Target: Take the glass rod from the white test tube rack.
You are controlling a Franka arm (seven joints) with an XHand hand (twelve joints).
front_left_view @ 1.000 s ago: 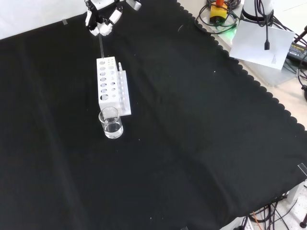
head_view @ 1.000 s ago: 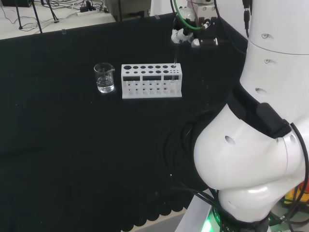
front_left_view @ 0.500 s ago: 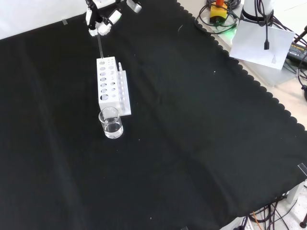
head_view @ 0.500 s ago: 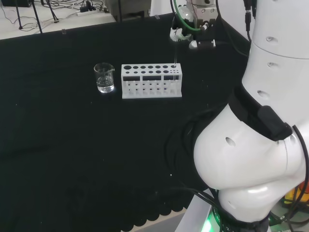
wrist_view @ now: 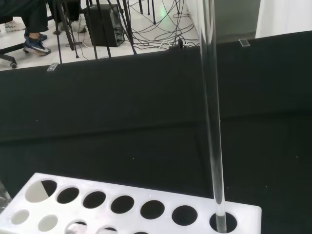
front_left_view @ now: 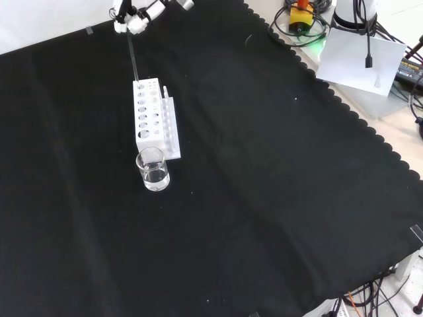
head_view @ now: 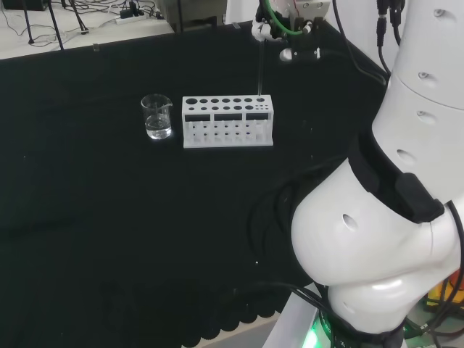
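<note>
My hand pinches the top of the rod, whose tip sits just inside the end hole of the rack, so I should lift straight up, rod upright, until it clears the rim

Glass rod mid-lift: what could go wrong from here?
1. The glass rod has its tip still inside the end hole of the white test tube rack; a sideways move now could lever the rack over or snap the rod.
2. The hand pinches only the rod's top, so it could slip.
3. A tipped rack might hit the beaker beside it.
</note>
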